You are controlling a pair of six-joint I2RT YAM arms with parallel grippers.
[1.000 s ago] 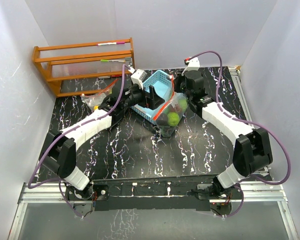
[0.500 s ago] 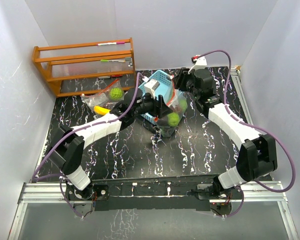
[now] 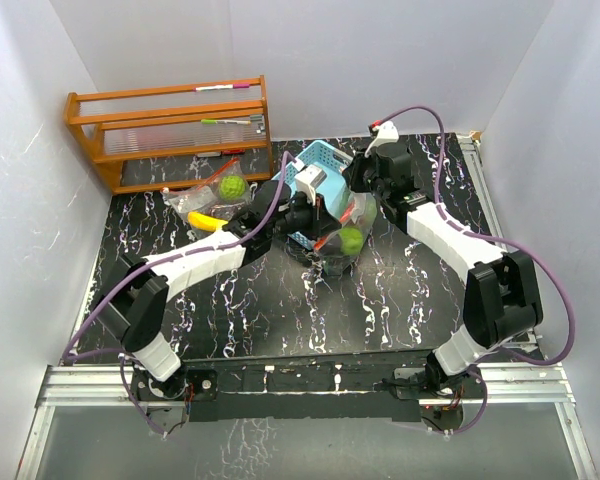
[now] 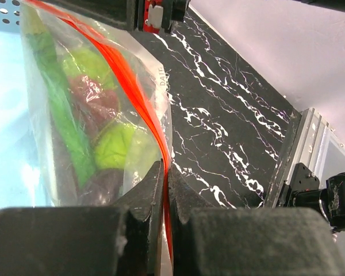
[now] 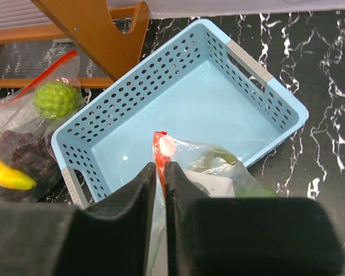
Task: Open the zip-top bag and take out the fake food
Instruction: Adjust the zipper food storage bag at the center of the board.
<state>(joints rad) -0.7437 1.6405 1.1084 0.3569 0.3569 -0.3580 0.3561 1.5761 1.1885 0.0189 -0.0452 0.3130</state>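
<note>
The zip-top bag (image 3: pixel 342 228) is held up between the two arms at the edge of the light-blue basket (image 5: pixel 178 98); the left claw (image 4: pixel 165 172) is closed on its red zip strip (image 4: pixel 129 80), and the right claw (image 5: pixel 159 168) is pinched shut on the strip's end at the bag's upper corner. The fake food is seen inside this bag: a lime-green ball (image 3: pixel 351 238), a long green vegetable (image 4: pixel 60 115) and a dark red piece (image 4: pixel 95 98); a second bag (image 3: pixel 202 203), with a bumpy green ball (image 3: pixel 232 187), a banana (image 3: pixel 206 221) and grapes (image 5: pixel 20 150), is laid on the table (image 3: pixel 280 300) left of the basket.
</note>
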